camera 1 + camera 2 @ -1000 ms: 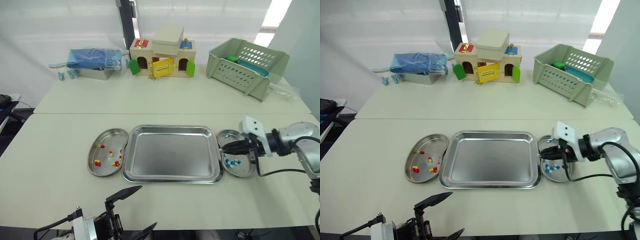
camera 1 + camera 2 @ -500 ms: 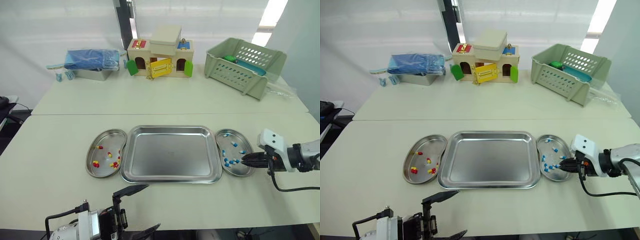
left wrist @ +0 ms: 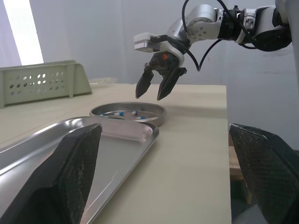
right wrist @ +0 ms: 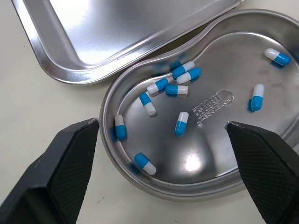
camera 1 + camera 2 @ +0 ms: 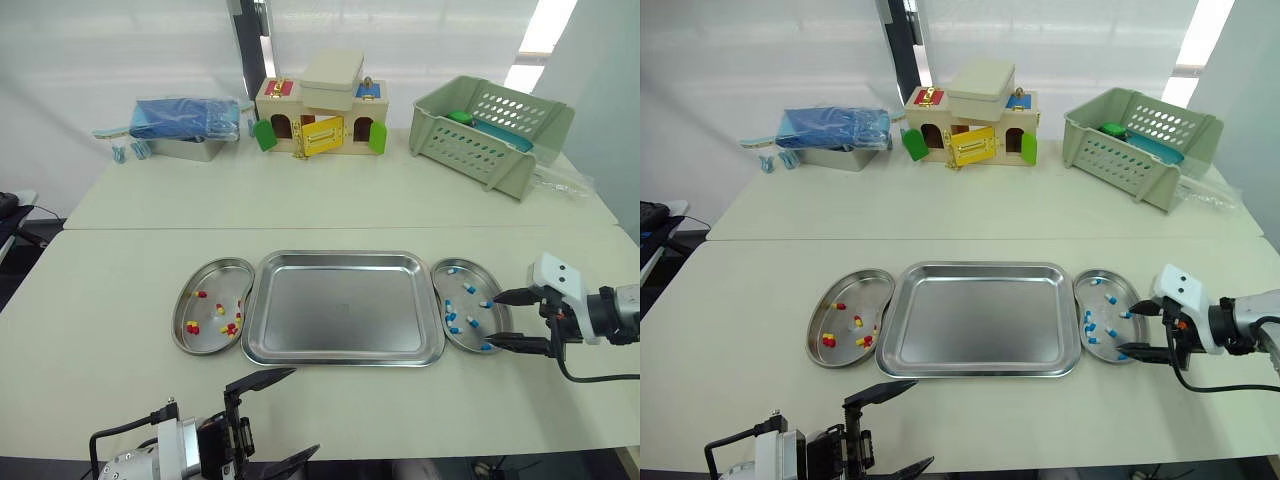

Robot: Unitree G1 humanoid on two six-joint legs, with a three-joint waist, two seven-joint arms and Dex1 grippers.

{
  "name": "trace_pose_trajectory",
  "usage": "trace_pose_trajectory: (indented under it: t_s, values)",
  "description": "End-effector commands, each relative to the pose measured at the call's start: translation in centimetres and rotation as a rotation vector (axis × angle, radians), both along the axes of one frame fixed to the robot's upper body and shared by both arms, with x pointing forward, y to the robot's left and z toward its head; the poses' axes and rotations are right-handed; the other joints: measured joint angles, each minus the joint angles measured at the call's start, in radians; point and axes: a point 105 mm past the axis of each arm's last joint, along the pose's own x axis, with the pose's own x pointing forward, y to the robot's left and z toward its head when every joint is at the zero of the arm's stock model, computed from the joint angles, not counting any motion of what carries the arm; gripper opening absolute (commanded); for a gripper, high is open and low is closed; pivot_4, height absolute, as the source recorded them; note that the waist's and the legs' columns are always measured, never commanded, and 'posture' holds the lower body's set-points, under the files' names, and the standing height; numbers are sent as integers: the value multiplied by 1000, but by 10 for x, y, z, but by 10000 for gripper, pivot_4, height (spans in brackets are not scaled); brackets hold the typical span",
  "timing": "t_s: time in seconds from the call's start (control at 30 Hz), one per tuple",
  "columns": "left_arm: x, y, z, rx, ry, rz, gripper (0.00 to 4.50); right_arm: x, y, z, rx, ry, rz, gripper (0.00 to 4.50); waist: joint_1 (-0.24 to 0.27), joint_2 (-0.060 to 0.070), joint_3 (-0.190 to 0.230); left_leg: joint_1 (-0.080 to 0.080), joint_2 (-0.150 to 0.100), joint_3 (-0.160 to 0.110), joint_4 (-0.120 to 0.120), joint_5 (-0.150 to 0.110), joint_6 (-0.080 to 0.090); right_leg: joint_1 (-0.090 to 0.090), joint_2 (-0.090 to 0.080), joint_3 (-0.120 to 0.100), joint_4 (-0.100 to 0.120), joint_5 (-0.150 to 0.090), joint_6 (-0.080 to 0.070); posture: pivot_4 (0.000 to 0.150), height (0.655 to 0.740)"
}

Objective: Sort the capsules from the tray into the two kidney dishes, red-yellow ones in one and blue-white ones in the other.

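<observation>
The steel tray [image 5: 340, 310] lies bare in the middle of the table. Left of it, a kidney dish [image 5: 225, 275] holds several red-yellow capsules [image 5: 193, 326]. The kidney dish [image 5: 482, 276] on the right holds several blue-white capsules [image 4: 181, 123]. My right gripper [image 5: 495, 320] hovers at that dish's right rim, open and holding nothing. From the left wrist view it [image 3: 159, 88] hangs just above the dish [image 3: 128, 114]. Low at the table's near edge, my left gripper [image 5: 285, 418] is open and holds nothing.
At the back of the far table stand a wooden toy house [image 5: 322, 105], a green slotted basket [image 5: 492, 135] and a metal box with a blue bag [image 5: 188, 125]. Bare tabletop surrounds the tray and dishes.
My right gripper has drawn back from over the right dish to its right rim and opened from shut. The left gripper has stayed open.
</observation>
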Motion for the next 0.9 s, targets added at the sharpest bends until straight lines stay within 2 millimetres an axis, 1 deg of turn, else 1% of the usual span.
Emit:
trace_pose_trajectory:
  t_s: [0.03,0.13,0.23,0.3,0.37,0.4,0.53,0.6,0.67,0.77,0.83,0.9]
  values:
    - [7,8,5,45,18,59,45000,-1,-13,19,38,-79,-32,44473,0,0,0,0,0,0,0,0,0,0,0,0,0,0,0,1500,7400]
    - [21,23,13,55,55,184,45000,-10,-40,14,20,-67,-84,44473,2,-1,1,0,0,0,0,0,0,1,0,0,0,0,0,1500,7400]
    - [31,46,19,112,123,309,45000,-13,-64,13,33,-85,-143,44473,2,-2,1,0,0,0,0,0,0,1,0,0,0,0,0,1500,7400]
    - [39,70,13,178,258,397,45000,-14,-74,10,51,-89,-172,44473,0,-2,1,1,0,0,0,0,0,1,0,0,0,0,0,1500,7400]
    - [45,95,11,242,346,475,45000,-13,-79,7,65,-89,-190,44473,-5,-1,1,2,0,0,-1,0,0,1,0,0,1,0,0,1500,7400]
    - [50,111,15,270,375,530,45000,-13,-80,5,67,-88,-194,44473,-7,-1,1,2,1,0,-1,0,0,1,1,0,1,0,0,1500,7400]
    - [65,172,43,345,399,710,45000,-12,-87,-2,54,-99,-202,44473,-9,-1,1,2,1,0,-1,0,0,1,1,0,1,0,0,1500,7400]
    - [66,198,56,367,424,769,45000,-10,-90,-4,42,-106,-208,44473,-10,-1,1,2,0,0,-1,0,0,1,1,0,1,0,0,1500,7400]
    - [64,222,61,429,462,832,45000,-9,-92,-6,34,-111,-208,44473,-13,0,2,2,0,0,-1,0,0,0,1,0,0,0,0,1500,7400]
    - [62,252,60,510,489,909,45000,-6,-92,-9,28,-114,-208,44473,-21,1,3,2,1,1,-2,0,0,0,1,0,0,0,0,1500,7400]
    - [66,261,62,521,483,939,45000,-6,-93,-12,20,-114,-208,44473,-23,2,3,2,0,1,-4,0,0,-1,1,1,0,0,0,1500,7400]
    - [71,265,65,511,470,953,45000,-5,-93,-14,24,-123,-211,44473,-23,2,3,2,1,1,-4,0,0,-1,1,0,0,-1,-1,1500,7400]
